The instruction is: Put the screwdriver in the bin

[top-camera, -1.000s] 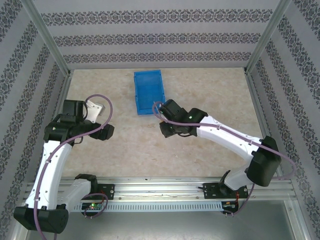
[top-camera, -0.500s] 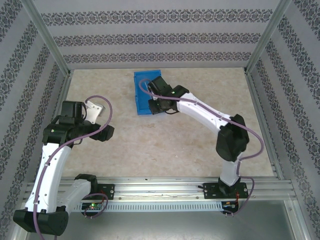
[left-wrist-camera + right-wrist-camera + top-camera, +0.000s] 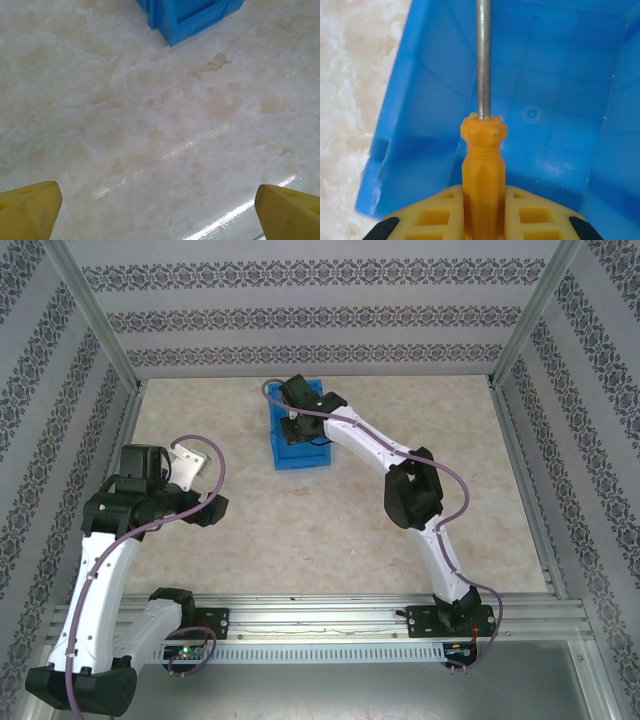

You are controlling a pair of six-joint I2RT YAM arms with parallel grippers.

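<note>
The screwdriver [image 3: 482, 160] is pinched by its handle in the right gripper [image 3: 484, 212], shaft pointed into the bin [image 3: 555, 90], so the release is judged to be at hand: the jaws need only be parted. The right arm [image 3: 415, 490] is stretched far forward; the left gripper [image 3: 159, 207] is held spread over the worktop [image 3: 150, 125].

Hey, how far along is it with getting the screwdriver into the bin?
The pickup looks done: the right gripper is shut on the screwdriver by its orange handle. In hand: it holds the tool over the bin, with the shaft pointing across the blue interior. What is left is opening the fingers to drop it. The left gripper is open over the table.
</note>
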